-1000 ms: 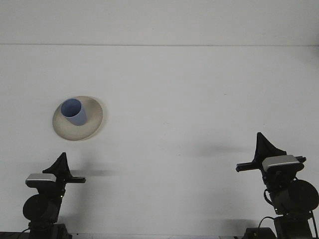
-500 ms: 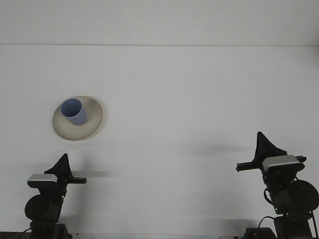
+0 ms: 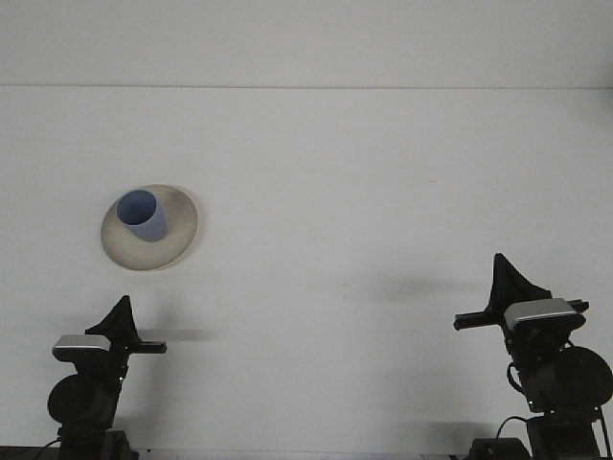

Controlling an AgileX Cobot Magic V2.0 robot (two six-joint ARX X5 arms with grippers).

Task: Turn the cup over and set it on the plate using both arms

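Observation:
A blue cup [image 3: 143, 215] stands on the beige plate [image 3: 177, 241] at the left of the table, its open mouth facing up and slightly toward the camera. My left gripper [image 3: 122, 305] is low at the near left, below the plate and well apart from it. Its fingers come together in one dark point with nothing held. My right gripper [image 3: 500, 264] is at the near right, far from the cup, and its fingers likewise meet in a point with nothing between them.
The white table [image 3: 364, 192] runs back to a far edge near the top of the view. Both arm bases sit at the bottom corners.
My left gripper has hardly moved. The right arm, the cup and the plate have not moved.

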